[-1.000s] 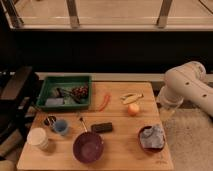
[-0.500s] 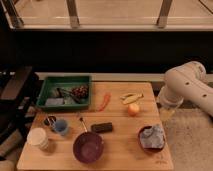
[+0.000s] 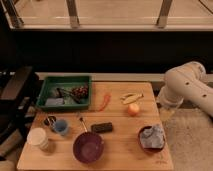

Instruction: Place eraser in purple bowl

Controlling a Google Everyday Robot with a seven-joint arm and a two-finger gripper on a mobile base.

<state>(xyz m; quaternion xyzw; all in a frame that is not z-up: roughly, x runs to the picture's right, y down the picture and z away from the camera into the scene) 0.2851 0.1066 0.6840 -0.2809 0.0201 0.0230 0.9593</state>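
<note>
While gripper at right table edge, jaws unclear: utensil beside eraser, purple bowl.

Warm, dim light falls from above onto the wooden table, while the wall behind it stays nearly black. A brighter band glows past the railing at the top. My gripper hangs just off the table's right edge, pale in that light.

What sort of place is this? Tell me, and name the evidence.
Probably a robot test lab: a white robot arm, its claw beside the right edge of the wooden table; test objects laid out, like the round purple bowl and flat black eraser; metal-framed glazing behind.
</note>
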